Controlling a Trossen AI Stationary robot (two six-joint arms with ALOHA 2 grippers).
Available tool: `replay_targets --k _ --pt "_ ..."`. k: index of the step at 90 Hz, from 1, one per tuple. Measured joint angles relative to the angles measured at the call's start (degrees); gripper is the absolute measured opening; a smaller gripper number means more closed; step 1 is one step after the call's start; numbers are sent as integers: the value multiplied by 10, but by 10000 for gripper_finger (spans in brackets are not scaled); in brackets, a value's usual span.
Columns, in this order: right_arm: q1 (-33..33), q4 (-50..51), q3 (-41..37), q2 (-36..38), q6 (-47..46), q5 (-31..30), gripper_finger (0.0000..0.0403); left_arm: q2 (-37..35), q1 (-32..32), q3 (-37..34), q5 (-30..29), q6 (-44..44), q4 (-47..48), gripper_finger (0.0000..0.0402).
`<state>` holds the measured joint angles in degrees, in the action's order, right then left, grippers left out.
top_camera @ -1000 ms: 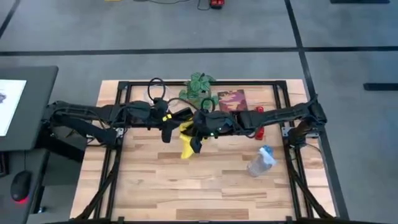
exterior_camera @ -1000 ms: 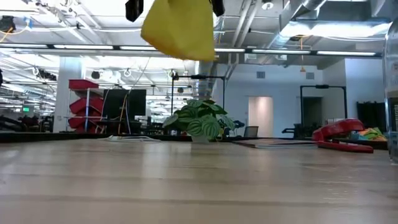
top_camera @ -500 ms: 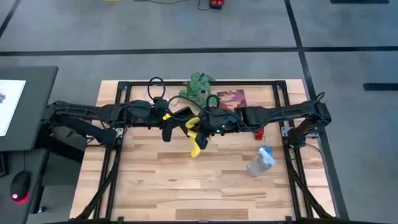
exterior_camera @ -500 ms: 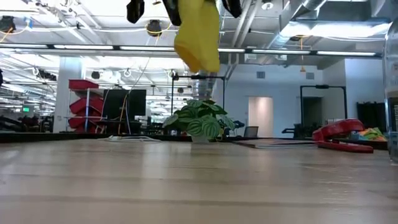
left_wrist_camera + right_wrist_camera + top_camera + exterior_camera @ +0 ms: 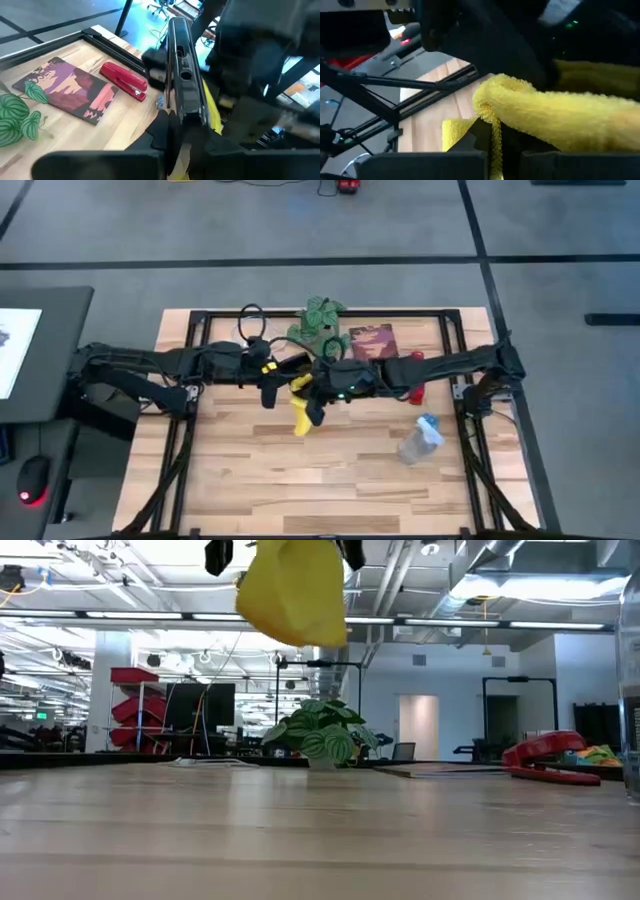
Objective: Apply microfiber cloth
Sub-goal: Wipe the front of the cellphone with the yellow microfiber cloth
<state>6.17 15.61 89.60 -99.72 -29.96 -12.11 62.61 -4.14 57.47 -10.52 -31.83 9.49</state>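
Right gripper: the right gripper [image 5: 312, 408] is hanging above the middle of the table, its dark fingers clamped on the bright yellow, floppy microfiber cloth [image 5: 300, 412]; in the right wrist view the cloth [image 5: 555, 120] is bunching thickly between the fingers.
Left gripper: the left gripper [image 5: 270, 393] is hovering just beside the right one, its fingers closing narrowly on a black flat smartphone [image 5: 184, 75] held on edge, with the yellow cloth [image 5: 214, 107] showing right behind it.
Cloth: it is dangling in the air, well clear of the light wooden slatted table [image 5: 250, 470]; in the low view it [image 5: 290, 592] is hanging as a broad drape at the top of the picture.
Around: a green leafy potted plant [image 5: 320, 316] is standing at the far edge, just behind the grippers; a dark red booklet [image 5: 372, 340] is lying beside it; a red stapler [image 5: 124, 80] is resting near the booklet, under the right arm in the high view; a clear plastic bottle [image 5: 420, 438] is lying well apart on the right side.
In the way: both arms are crossing over the far half of the table, hiding it beneath them.
Change: half a second ago the cloth was hanging as a narrow strip farther right; it is now spreading wider and sitting farther left, back beside the left gripper.
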Motion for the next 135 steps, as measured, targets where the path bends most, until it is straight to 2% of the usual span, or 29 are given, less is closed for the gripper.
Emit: replay_targets --k 20,38,74,113,129,135 --pt "0 62 0 18 0 -7 0 0 -2 0 3 3 0 10" --pt "2 104 -1 42 17 -17 0 0 -2 0 28 9 0 10" --pt "-15 14 -2 50 61 -27 0 0 -2 2 46 12 11 10" --pt "-21 -11 -1 48 67 -27 0 1 -2 2 47 25 35 10" --pt "-21 0 19 47 104 -37 0 1 -3 3 45 35 50 10" --pt "-23 -25 27 48 106 -48 0 3 -4 1 54 35 67 10"
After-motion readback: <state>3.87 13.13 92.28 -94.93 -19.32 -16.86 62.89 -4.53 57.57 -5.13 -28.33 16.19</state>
